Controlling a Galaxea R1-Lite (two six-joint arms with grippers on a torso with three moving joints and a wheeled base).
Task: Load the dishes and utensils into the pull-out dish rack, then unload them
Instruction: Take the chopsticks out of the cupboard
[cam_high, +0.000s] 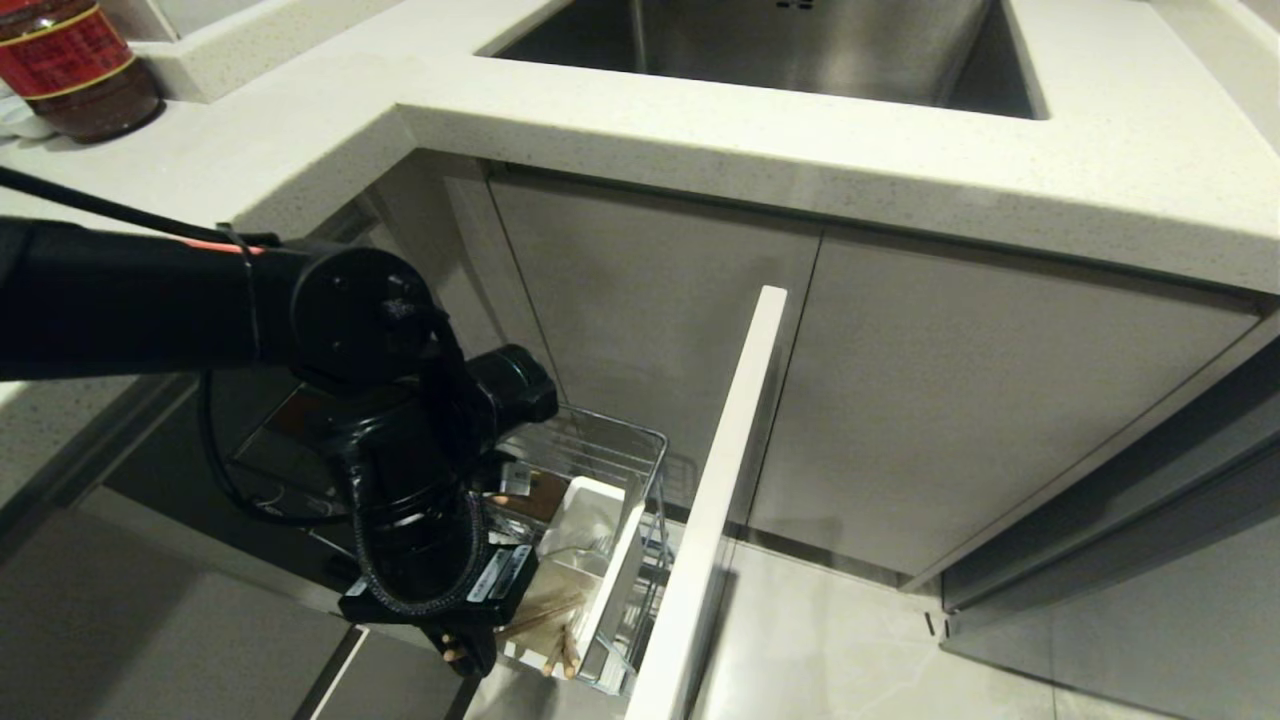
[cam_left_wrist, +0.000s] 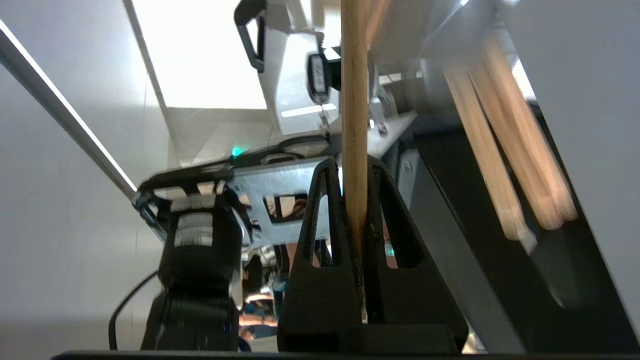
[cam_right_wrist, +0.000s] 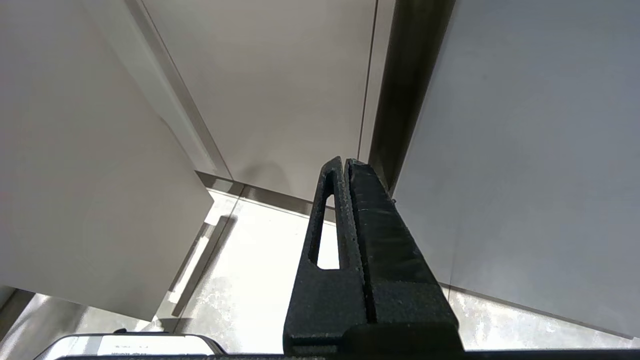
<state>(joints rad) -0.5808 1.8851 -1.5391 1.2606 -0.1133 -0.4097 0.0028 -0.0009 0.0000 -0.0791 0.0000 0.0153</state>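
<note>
Two chopsticks are sitting clamped between the closed fingers of the left gripper (cam_left_wrist: 355, 200), as the left wrist view is showing plainly: the wooden sticks are running up through the pinch and on past the fingertips. In the head view the left arm is reaching down over the pulled-out dish rack (cam_high: 640, 440), with the gripper (cam_high: 462, 655) hanging low at the near end of the white cutlery caddy (cam_high: 590, 500), just beside the wooden ends of the chopsticks (cam_high: 560, 650) that are poking out there. At least two more wooden sticks are showing to one side in the wrist view, blurred (whether they are partly a reflection is hard to say). What looks like the fork (cam_high: 590, 547) is lying faintly visible inside the caddy. Neither plate nor bowl is showing anywhere, since the arm is covering much of the basket, so their whereabouts cannot be told. Judging from this, the utensil part of the job is under way at the caddy; whether the sticks are going in or coming out cannot be read from the scene alone. The right gripper (cam_right_wrist: 345, 167) is hanging parked with its fingers pressed together on nothing, pointing at the cabinet fronts (cam_right_wrist: 280, 75) and the pale floor (cam_right_wrist: 260, 280). Dishes are remaining unaccounted for, and the rack with its white front panel (cam_high: 715, 500) is standing open.
</note>
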